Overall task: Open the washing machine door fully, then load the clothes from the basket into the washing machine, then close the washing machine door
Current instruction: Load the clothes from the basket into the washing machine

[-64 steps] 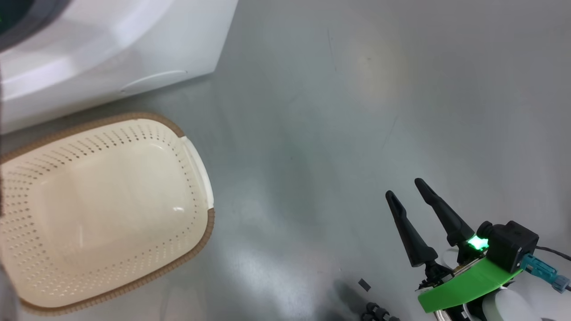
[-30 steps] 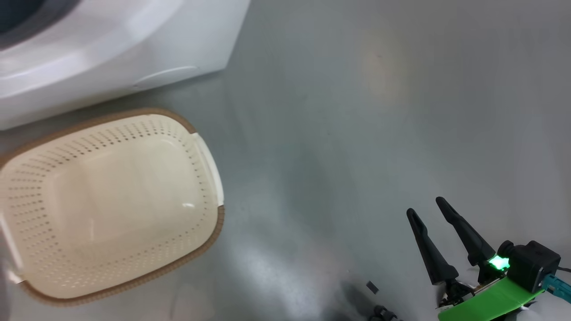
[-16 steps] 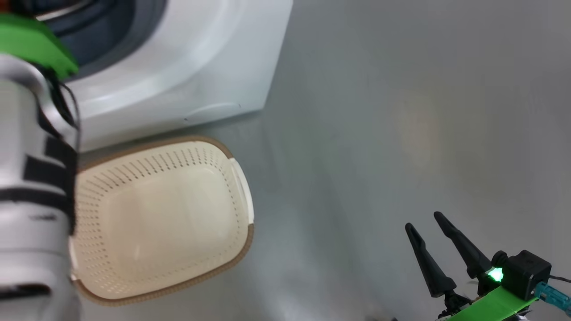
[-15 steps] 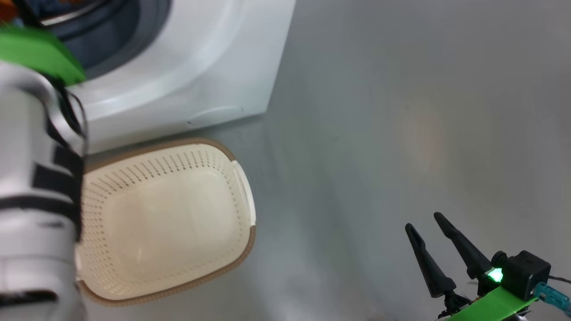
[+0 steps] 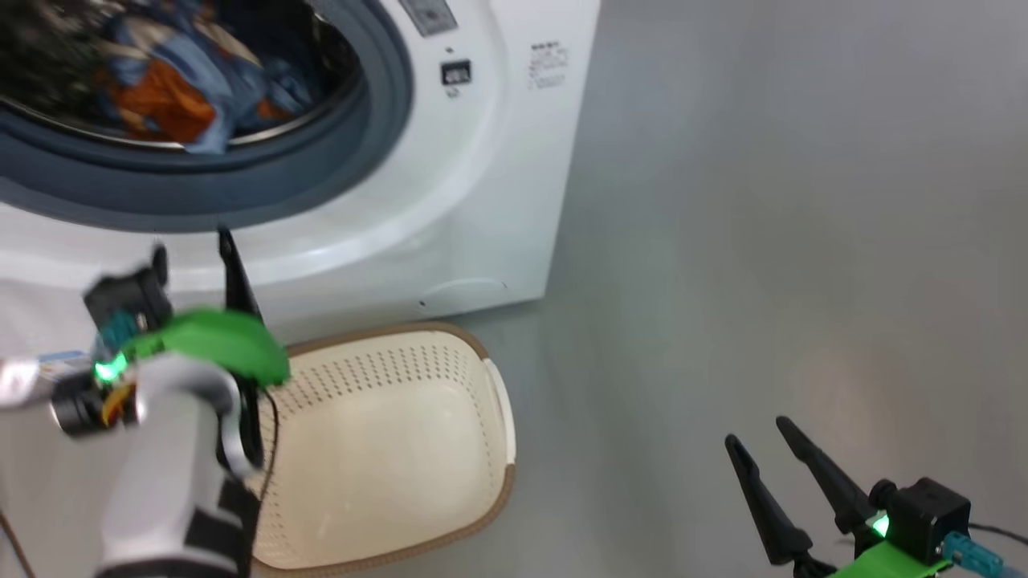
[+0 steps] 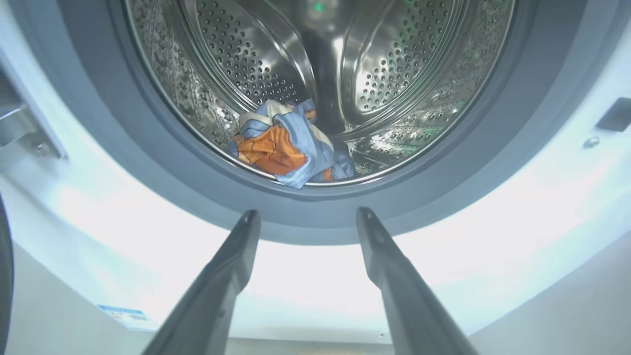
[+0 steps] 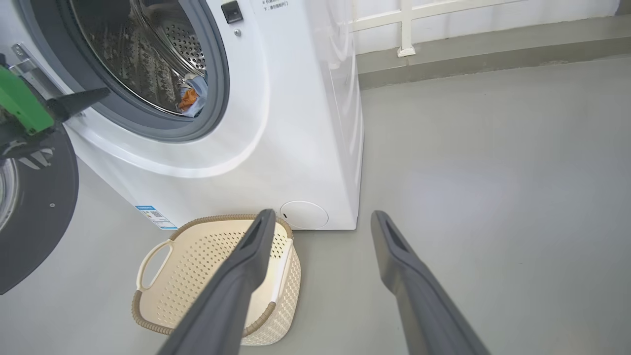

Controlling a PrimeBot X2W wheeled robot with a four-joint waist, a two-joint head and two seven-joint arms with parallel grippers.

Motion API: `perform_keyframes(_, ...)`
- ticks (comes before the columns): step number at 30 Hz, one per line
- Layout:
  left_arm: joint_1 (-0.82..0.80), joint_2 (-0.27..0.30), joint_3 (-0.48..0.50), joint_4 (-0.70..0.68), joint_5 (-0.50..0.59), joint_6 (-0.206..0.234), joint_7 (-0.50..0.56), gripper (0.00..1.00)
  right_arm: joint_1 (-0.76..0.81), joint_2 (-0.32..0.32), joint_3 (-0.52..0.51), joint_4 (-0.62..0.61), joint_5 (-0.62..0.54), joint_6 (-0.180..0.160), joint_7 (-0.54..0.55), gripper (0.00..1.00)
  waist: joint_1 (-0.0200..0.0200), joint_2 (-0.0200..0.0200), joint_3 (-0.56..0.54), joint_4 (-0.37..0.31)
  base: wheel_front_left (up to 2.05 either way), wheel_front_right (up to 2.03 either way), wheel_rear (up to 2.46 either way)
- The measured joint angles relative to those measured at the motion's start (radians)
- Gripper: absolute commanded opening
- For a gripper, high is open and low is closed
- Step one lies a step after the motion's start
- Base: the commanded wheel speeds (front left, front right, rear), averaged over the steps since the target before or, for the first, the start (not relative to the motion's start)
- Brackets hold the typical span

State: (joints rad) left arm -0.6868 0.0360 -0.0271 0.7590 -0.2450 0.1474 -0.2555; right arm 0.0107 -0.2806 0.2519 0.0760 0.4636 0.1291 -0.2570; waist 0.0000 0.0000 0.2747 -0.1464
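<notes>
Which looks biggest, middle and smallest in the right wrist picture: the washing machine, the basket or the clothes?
1. the washing machine, by far the largest.
2. the basket, much smaller, though partly covered.
3. the clothes, a tiny bundle inside the machine. They lie farther from the camera, which makes them look smaller.

Laundry area: washing machine (image 7: 300, 123), basket (image 7: 197, 251), grey floor (image 7: 493, 197)
</notes>
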Motion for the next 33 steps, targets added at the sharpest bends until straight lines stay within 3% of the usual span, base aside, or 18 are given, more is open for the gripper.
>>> perform_keyframes(7,0.235,-0.005,-0.076,-0.141,-0.104,-0.052,0.000,1.00,0.034,0.015,-0.003,0.008,-0.033,0.000,0.000,1.00,0.0000,0.0000,-0.093,0.050,0.00,0.00,0.00)
perform_keyframes(15,0.519,-0.003,-0.190,-0.338,-0.172,-0.027,0.000,1.00,0.069,0.027,-0.011,0.015,-0.053,0.000,0.000,1.00,0.0000,0.0000,-0.186,0.106,0.00,0.00,0.00)
perform_keyframes(24,0.754,0.003,-0.167,-0.558,-0.143,0.034,0.000,1.00,0.098,0.034,-0.035,0.016,-0.083,0.000,0.000,1.00,0.0000,0.0000,-0.258,0.180,0.00,0.00,0.00)
perform_keyframes(33,0.889,0.007,-0.121,-0.692,-0.114,0.032,0.000,1.00,0.121,0.050,-0.055,0.011,-0.101,0.000,0.000,1.00,0.0000,0.0000,-0.313,0.229,0.00,0.00,0.00)
